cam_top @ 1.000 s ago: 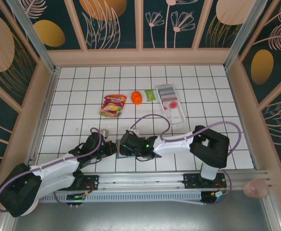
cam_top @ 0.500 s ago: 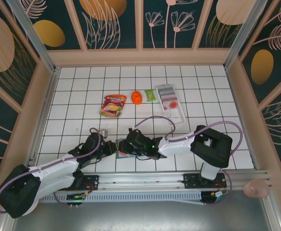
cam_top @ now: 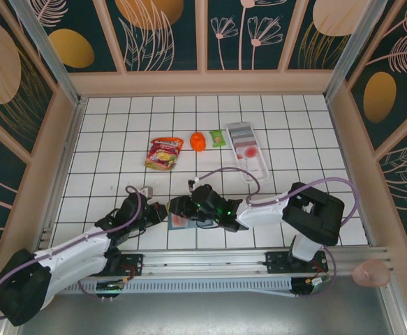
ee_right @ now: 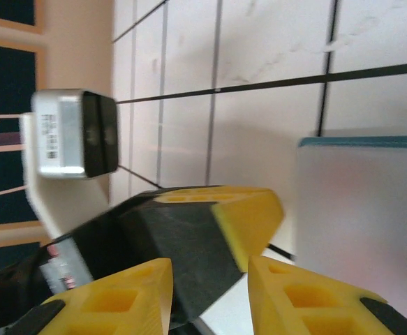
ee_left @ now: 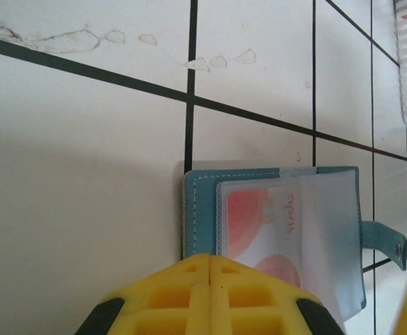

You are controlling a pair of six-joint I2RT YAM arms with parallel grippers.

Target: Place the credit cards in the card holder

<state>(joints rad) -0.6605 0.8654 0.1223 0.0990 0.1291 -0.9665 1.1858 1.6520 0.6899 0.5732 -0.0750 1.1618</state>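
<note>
Teal stitched folding card holder (ee_left: 197, 216) lies open on white tiles, pink-marked card (ee_left: 259, 223) in its clear sleeve. Left gripper (ee_left: 210, 279) clenched, covering the near edge, maybe pinning it. Right gripper (ee_right: 210, 271) parted, empty. Ribbed white tray (cam_top: 257, 167) well apart.

Snack bag (cam_top: 165, 152), orange object (cam_top: 198, 141), green packet (cam_top: 218, 138), white tray (cam_top: 256, 167).

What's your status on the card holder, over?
Left hand shut at open card holder edge. Right hand open, close beside. One credit card inside. Hands crowd each other.
</note>
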